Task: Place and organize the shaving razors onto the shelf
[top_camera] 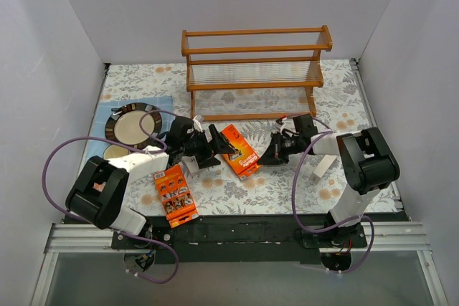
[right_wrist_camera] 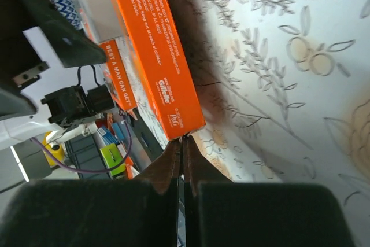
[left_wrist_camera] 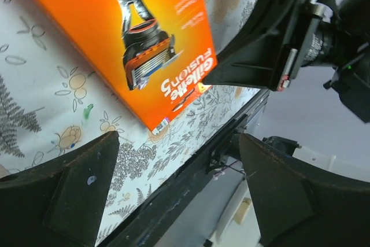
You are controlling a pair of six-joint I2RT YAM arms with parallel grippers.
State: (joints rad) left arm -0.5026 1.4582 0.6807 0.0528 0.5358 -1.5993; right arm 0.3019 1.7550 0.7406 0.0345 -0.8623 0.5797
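Razors: orange pack [top_camera: 240, 150] flat on the counter [top_camera: 287, 188], middle, between both tools; second pack [top_camera: 174, 195] near left, white box [top_camera: 321, 168] right.
Shelf [top_camera: 252, 69]: far centre, just behind the middle pack.
Left tool [left_wrist_camera: 176, 143]: gaping wide, pack just ahead.
Right tool [right_wrist_camera: 184, 148]: pinched closed, tips at the pack's corner.
Handling: probably light, stiff, glossy so kinda slippery; I'd pinch across a long edge, not the corner.

Overhead; wrists close on orange pack [top_camera: 240, 150]
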